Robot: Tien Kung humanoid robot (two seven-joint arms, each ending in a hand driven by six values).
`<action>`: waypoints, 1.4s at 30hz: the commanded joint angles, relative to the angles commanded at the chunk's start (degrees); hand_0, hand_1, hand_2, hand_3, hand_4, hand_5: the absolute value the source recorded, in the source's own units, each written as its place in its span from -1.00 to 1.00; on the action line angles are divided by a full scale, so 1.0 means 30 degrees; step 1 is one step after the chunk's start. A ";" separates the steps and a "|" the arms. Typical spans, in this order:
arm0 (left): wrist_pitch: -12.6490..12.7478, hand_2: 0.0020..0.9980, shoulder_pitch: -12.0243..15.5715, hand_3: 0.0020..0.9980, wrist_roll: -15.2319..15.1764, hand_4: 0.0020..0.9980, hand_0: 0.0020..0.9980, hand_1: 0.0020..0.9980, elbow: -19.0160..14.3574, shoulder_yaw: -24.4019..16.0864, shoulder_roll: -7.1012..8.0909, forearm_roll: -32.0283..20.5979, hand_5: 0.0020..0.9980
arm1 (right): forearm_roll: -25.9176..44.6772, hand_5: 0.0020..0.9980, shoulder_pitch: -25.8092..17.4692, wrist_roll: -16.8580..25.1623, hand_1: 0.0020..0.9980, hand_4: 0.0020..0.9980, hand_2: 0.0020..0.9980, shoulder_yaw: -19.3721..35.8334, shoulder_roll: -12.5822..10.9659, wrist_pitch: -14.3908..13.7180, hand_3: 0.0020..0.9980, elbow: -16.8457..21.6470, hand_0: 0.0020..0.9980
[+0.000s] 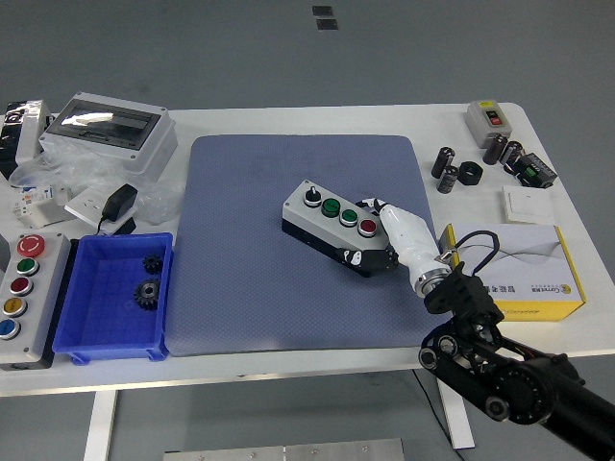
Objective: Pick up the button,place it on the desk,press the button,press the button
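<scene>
Blue mat [240, 259] holds one four-control button box [336, 229].

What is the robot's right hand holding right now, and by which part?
The right hand grips the button box at its right end, beside the red button.

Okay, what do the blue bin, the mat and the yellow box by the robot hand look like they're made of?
The blue bin looks like moulded plastic: glossy, with a uniform colour and rounded rim. The mat seems to be rubber or foam, matte grey-blue with a fine dotted texture. The yellow box is probably printed cardboard, judging by its sharp folded edges. The robot hand has a smooth white shell, likely plastic.
</scene>
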 joint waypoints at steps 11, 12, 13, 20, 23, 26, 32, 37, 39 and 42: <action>0.0007 0.11 0.0019 0.21 -0.0030 0.34 0.25 0.24 0.0000 -0.0007 -0.0006 -0.0059 -0.59 | 0.1898 -1.00 -0.0306 0.3608 -0.46 -0.98 -0.40 0.0282 -0.1970 0.1285 -0.33 0.2919 -0.74; 0.0005 0.11 0.0016 0.21 -0.0030 0.34 0.25 0.24 0.0000 -0.0027 -0.0003 -0.0040 -0.59 | 0.2157 -1.00 -0.0225 0.4070 -0.46 -0.98 -0.40 0.0055 -0.2412 0.1539 -0.33 0.3374 -0.74; 0.0005 0.11 0.0012 0.21 -0.0033 0.34 0.25 0.24 0.0000 -0.0035 -0.0002 -0.0034 -0.59 | 0.2294 -1.00 -0.0139 0.4415 -0.47 -1.00 -0.40 -0.0168 -0.2745 0.1698 -0.39 0.3702 -0.76; -0.0008 0.11 -0.0033 0.21 -0.0053 0.34 0.25 0.24 0.0000 -0.0091 0.0026 0.0063 -0.59 | 0.1208 -1.00 0.0937 0.6188 -0.45 -1.00 -0.41 -0.2614 -0.4487 0.2086 -0.47 0.3514 -0.73; -0.0015 0.11 -0.0032 0.21 -0.0040 0.34 0.25 0.24 0.0000 -0.0082 0.0015 0.0067 -0.59 | 0.0263 -1.00 0.1294 0.6627 -0.45 -1.00 -0.41 -0.3192 -0.4373 0.1887 -0.47 0.2448 -0.73; -0.0019 0.11 -0.0039 0.21 -0.0043 0.35 0.25 0.24 0.0000 -0.0028 0.0008 0.0025 -0.58 | -0.0184 -1.00 0.1466 0.7024 -0.43 -1.00 -0.41 -0.3484 -0.4148 0.1651 -0.47 0.1409 -0.71; -0.0024 0.11 -0.0035 0.21 -0.0038 0.35 0.25 0.24 0.0000 0.0031 -0.0001 -0.0026 -0.58 | -0.0315 -1.00 0.1420 0.7220 -0.39 -1.00 -0.38 -0.3354 -0.3947 0.1755 -0.44 0.0713 -0.64; -0.0036 0.11 -0.0046 0.21 -0.0045 0.35 0.25 0.24 0.0000 0.0042 0.0009 0.0008 -0.58 | -0.0351 -1.00 0.1388 0.7146 -0.19 -1.00 -0.32 -0.3190 -0.3938 0.1917 -0.33 0.0734 -0.32; -0.0040 0.11 -0.0046 0.21 -0.0050 0.35 0.25 0.24 0.0000 0.0046 0.0010 0.0018 -0.58 | -0.0350 -1.00 0.1364 0.7132 -0.19 -1.00 -0.32 -0.3133 -0.3953 0.1947 -0.33 0.0781 -0.32; -0.0045 0.11 -0.0039 0.21 -0.0046 0.35 0.25 0.24 0.0000 0.0030 0.0008 0.0052 -0.58 | -0.0371 -1.00 0.1324 0.7091 -0.19 -1.00 -0.32 -0.3121 -0.3986 0.1940 -0.33 0.0864 -0.32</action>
